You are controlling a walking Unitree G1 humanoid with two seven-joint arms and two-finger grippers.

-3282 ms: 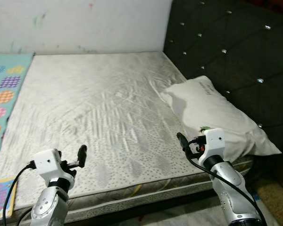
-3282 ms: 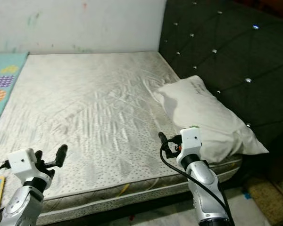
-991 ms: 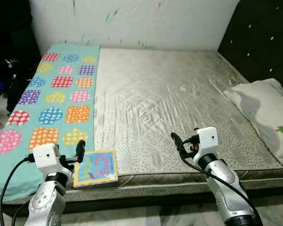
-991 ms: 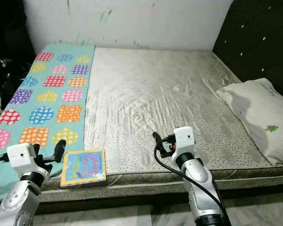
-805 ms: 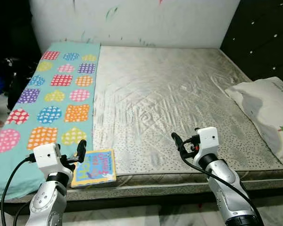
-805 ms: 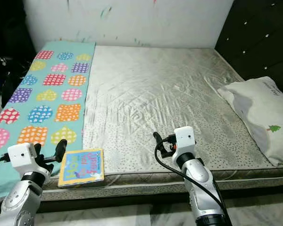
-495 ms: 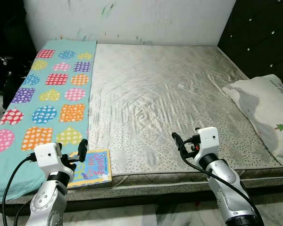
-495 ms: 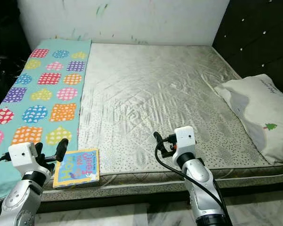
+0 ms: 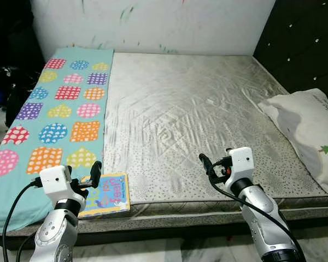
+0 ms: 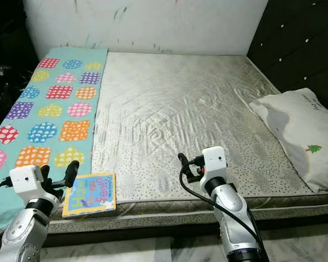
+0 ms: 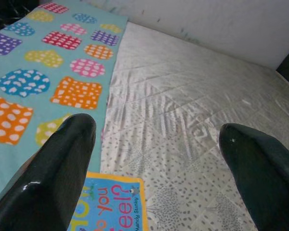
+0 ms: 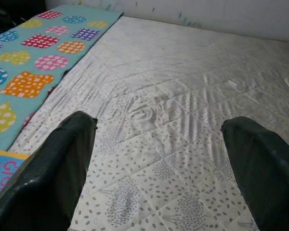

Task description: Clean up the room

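the book (image 9: 107, 194) lies flat at the mattress's (image 9: 191, 114) near edge, just beside the left gripper (image 9: 94, 173) and slightly ahead of it (fingers spread wide, holding nothing). the right gripper (image 9: 205, 164), also wide open and empty, sits well apart.

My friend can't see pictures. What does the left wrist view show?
The left claw hangs open above a colourful book at the edge of a grey mattress. A teal blanket with bright spotted shapes lies beside the book.

Colourful book (image 9: 106, 188) at the mattress (image 9: 197, 114) edge, just beside the left hand (image 9: 94, 173).
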